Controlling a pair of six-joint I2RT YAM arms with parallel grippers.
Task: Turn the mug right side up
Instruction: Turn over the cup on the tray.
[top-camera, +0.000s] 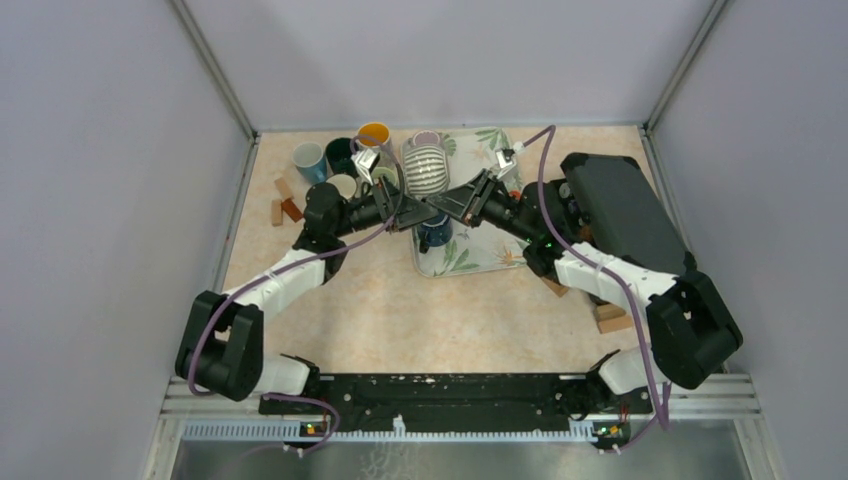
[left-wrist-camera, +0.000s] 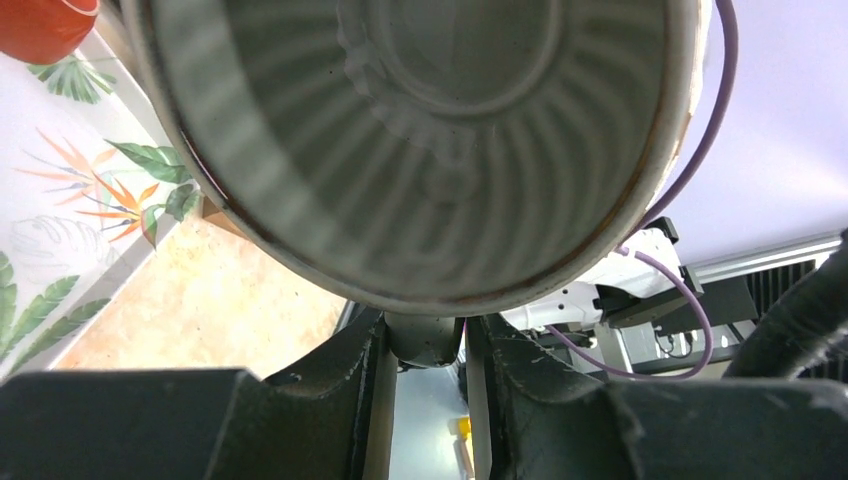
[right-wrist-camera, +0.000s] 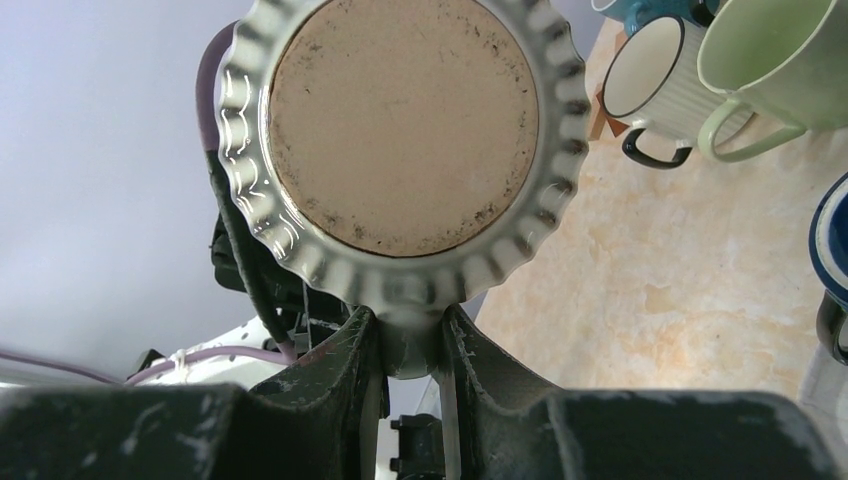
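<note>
— Where's the mug (top-camera: 428, 170)?
— Twelve o'clock over the tray (top-camera: 480, 255), on its side. My left tool (left-wrist-camera: 425, 336) and right tool (right-wrist-camera: 407, 340) both pinch it.
— Advice?
— Free one tool first, then rotate slowly, mouth up.

There are nine mugs (top-camera: 309, 160) (counting the ribbed mug (top-camera: 428, 168); one pale green is half hidden), one leaf-printed tray (top-camera: 482, 250), three wooden blocks (top-camera: 284, 188) left, about three right, one black slab (top-camera: 620, 210).
</note>
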